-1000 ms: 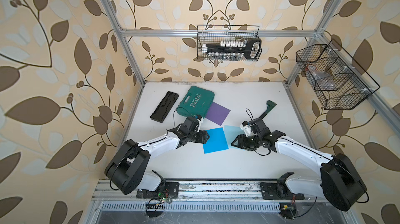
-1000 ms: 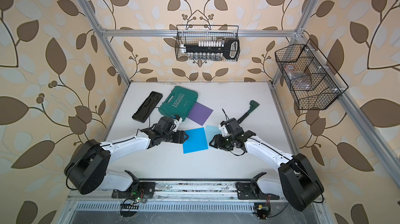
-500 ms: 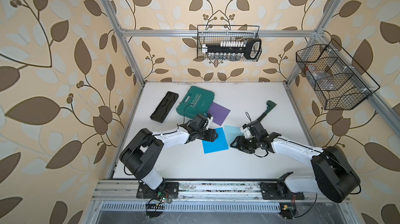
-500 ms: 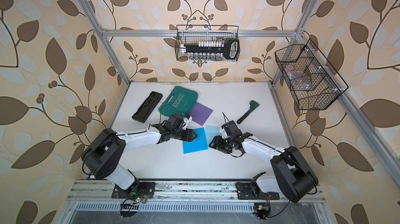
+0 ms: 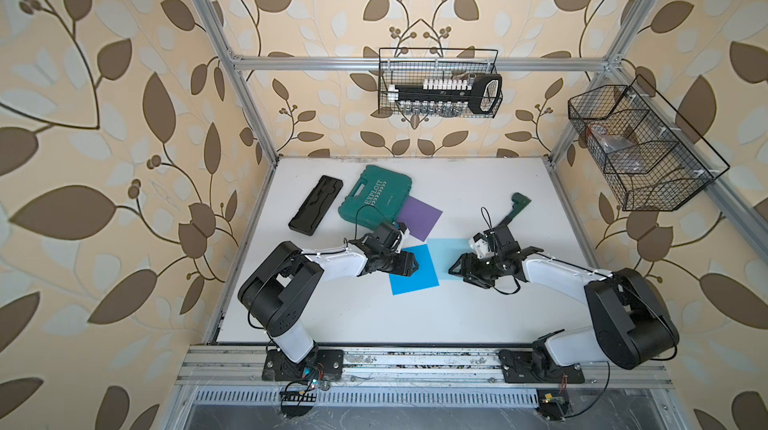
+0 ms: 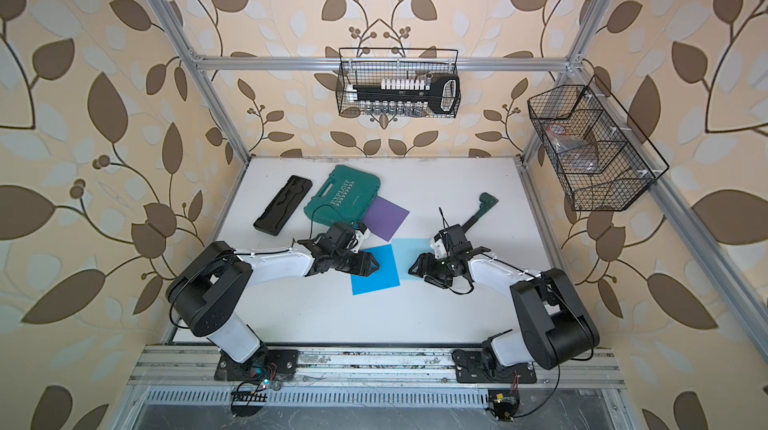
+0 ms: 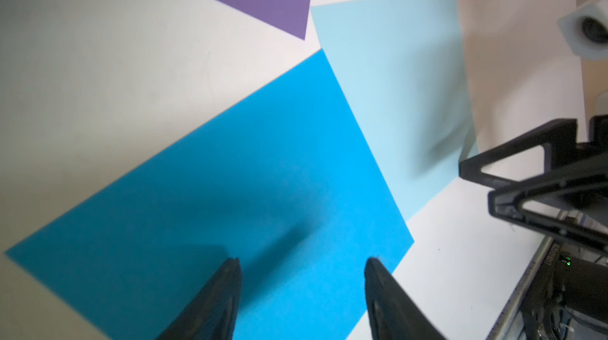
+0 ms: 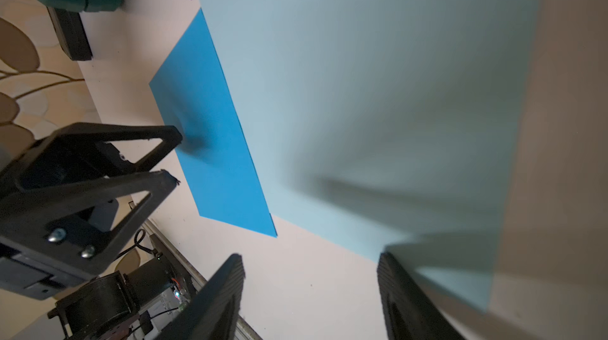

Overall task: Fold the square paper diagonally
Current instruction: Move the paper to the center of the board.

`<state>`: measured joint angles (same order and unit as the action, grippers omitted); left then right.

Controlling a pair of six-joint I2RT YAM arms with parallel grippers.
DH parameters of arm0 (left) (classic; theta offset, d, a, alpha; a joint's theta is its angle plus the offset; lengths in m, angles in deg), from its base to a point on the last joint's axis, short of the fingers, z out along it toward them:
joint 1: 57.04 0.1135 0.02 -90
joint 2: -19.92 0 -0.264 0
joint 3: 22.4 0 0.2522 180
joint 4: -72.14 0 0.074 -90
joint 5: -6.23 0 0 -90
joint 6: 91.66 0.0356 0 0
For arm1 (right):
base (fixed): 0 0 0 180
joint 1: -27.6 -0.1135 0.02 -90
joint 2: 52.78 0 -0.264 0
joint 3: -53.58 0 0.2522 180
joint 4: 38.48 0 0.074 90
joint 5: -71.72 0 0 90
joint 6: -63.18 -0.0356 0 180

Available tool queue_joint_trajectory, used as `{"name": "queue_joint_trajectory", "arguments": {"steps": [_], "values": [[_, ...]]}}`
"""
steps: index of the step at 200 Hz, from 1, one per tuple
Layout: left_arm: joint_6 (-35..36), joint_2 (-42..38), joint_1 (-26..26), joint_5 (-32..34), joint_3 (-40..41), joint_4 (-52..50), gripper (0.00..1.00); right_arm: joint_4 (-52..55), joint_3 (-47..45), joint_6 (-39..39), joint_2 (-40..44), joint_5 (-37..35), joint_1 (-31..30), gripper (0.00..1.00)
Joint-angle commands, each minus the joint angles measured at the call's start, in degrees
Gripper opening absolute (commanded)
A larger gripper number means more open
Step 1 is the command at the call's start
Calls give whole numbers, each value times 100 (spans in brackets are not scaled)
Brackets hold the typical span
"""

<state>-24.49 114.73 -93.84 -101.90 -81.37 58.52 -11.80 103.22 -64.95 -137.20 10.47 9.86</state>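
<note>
Three square papers lie on the white table. A bright blue paper overlaps a light blue paper, and a purple paper lies behind them. My left gripper hangs open just over the bright blue paper's left part, holding nothing. At the light blue paper's near right corner my right gripper is open. That corner lies flat on the table just outside one finger; bare table shows between the jaws.
A green tool case and a black tray lie at the back left. A green-handled tool lies behind my right gripper. Wire baskets hang on the back wall and the right wall. A metal rail runs along the front.
My left gripper has moved right, from beside the bright blue paper to over it. My right gripper has stayed at the light blue paper's corner and its jaws have widened.
</note>
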Motion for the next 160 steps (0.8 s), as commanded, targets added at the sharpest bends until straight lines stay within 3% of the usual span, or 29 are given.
{"name": "queue_joint_trajectory", "arguments": {"steps": [1, 92, 115, 160], "values": [[-48, 67, -34, -134, 39, -33, 62, 151, 173, 350, -526, -142, 197, 66], [-55, 65, -66, -71, 125, -93, 62, 48, 1399, 579, -1478, -212, 655, 66], [-94, 30, -114, -96, 205, -77, 62, 284, 1516, 734, -1169, -168, 649, 67], [-232, 208, -349, -83, 278, 77, 62, 696, 864, 702, -14, -2, 268, 65]]}}
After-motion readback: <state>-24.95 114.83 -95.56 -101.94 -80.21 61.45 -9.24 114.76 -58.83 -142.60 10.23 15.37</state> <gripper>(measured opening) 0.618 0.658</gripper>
